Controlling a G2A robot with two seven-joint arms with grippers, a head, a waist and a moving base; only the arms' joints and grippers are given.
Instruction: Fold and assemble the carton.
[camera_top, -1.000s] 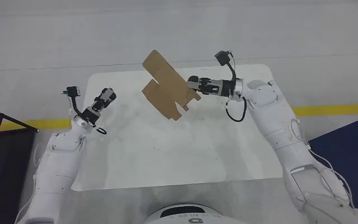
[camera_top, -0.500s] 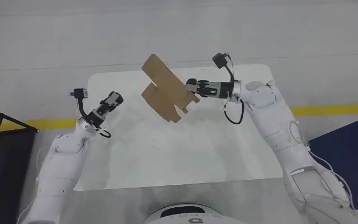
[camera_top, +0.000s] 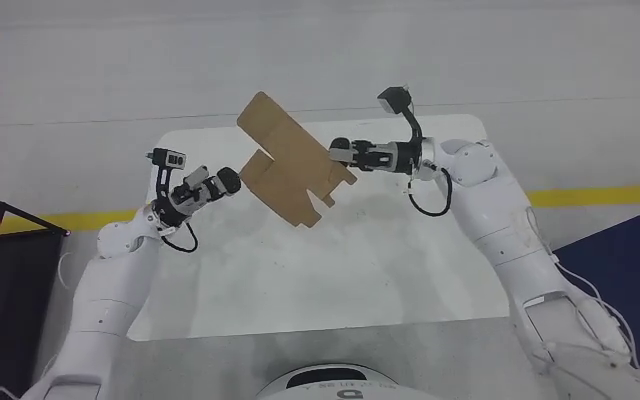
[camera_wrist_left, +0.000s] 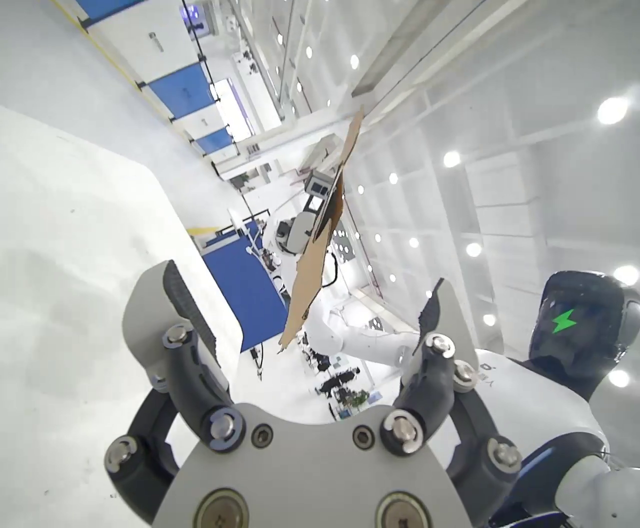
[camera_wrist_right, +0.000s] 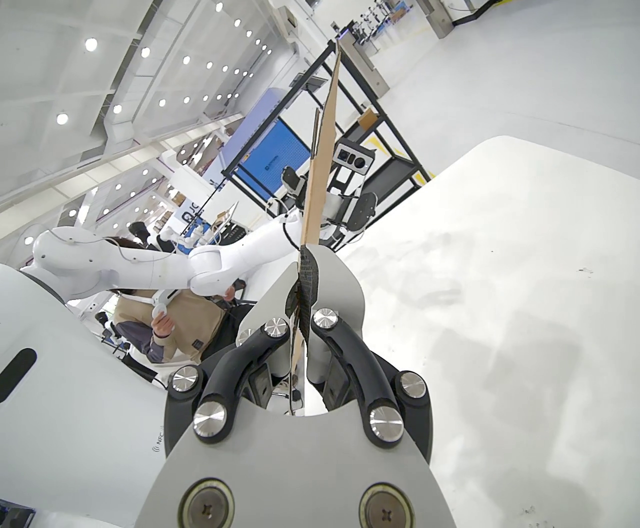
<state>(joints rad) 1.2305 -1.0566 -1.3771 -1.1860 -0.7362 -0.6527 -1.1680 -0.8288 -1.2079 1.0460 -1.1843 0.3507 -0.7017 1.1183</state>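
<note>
The right fingers (camera_wrist_right: 340, 285) are pressed together on the carton (camera_wrist_right: 320, 165), pinching its brown cardboard edge between their dark ribbed inner faces. From the right wrist view the sheet is seen edge-on, rising straight out of the grip as a thin strip.

In the top view the carton (camera_top: 290, 160) is a flat, unfolded blank with flaps and notches cut into its outline. It is held in the air above the far part of the white bench (camera_top: 300, 270), tilted, with 1 corner reaching past the bench's far edge. The right fingers (camera_top: 342, 150) hold it at its right side, next to a notched flap.

The left fingers (camera_wrist_left: 155, 295) are spread wide with nothing between them. In the left wrist view the carton (camera_wrist_left: 312, 265) stands edge-on beyond the 2 fingertips, apart from both, with the bench (camera_wrist_left: 60, 225) to one side. From above, the left fingers (camera_top: 228, 181) sit just beside the carton's left edge, pointing at it, over the left part of the bench; whether they touch it cannot be told there.

A yellow line (camera_top: 580, 195) runs along the floor on either side of the bench.
</note>
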